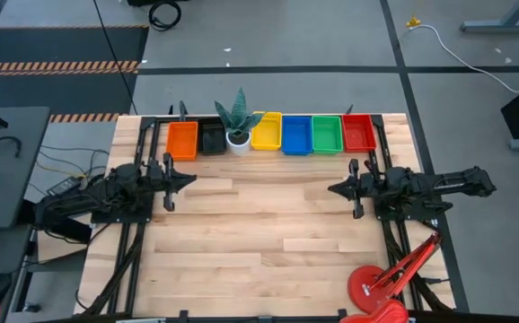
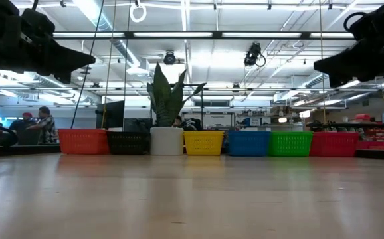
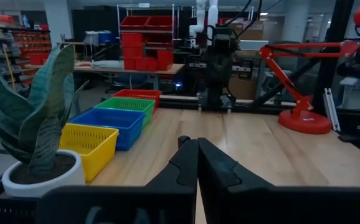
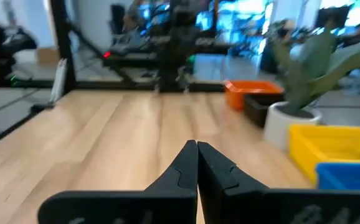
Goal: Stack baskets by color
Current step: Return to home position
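Six baskets stand in a row on their bases along the table's far edge: orange, black, yellow, blue, green and red. My left gripper hovers level at the table's left side, shut, pointing toward the right, nearer than the orange basket. My right gripper hovers level at the right side, shut, pointing left, nearer than the green and red baskets. Both sets of fingers hold nothing.
A white pot with a spiky green plant stands in the row between the black and yellow baskets. A red clamp lamp sits at the near right corner. Bare wood lies between the arms and toward the near edge.
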Motion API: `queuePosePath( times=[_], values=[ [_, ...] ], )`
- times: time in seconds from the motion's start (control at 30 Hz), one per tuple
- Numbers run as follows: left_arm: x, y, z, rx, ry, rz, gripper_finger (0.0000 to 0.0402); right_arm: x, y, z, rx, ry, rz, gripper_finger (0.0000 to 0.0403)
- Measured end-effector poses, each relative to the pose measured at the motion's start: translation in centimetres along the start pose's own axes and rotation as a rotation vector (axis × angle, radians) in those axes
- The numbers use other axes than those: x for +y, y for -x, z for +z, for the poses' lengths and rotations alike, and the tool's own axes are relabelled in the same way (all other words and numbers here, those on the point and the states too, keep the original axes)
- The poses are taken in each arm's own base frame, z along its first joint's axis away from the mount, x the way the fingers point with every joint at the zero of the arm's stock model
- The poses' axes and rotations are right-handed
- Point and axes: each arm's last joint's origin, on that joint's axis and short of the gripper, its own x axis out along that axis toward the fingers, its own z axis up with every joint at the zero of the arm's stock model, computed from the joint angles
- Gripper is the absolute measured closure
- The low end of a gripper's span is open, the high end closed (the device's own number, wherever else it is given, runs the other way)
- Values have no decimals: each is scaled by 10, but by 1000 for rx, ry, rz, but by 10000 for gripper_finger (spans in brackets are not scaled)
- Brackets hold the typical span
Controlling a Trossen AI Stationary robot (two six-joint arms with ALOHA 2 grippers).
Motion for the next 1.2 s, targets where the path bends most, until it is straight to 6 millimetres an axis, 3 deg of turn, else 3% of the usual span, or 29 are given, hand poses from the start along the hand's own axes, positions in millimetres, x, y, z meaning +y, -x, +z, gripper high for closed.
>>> queuePosePath(
  times=[0.37,0.73,1.2],
  values=[
    [0,0,-1,9,5,-3,391,2,5,5,-67,-175,46,401],
    [0,0,0,0,-1,-2,375,0,5,7,-84,-7,-75,394],
    [0,0,2,-30,-3,-4,378,0,5,7,-85,-4,-76,391]
  ],
)
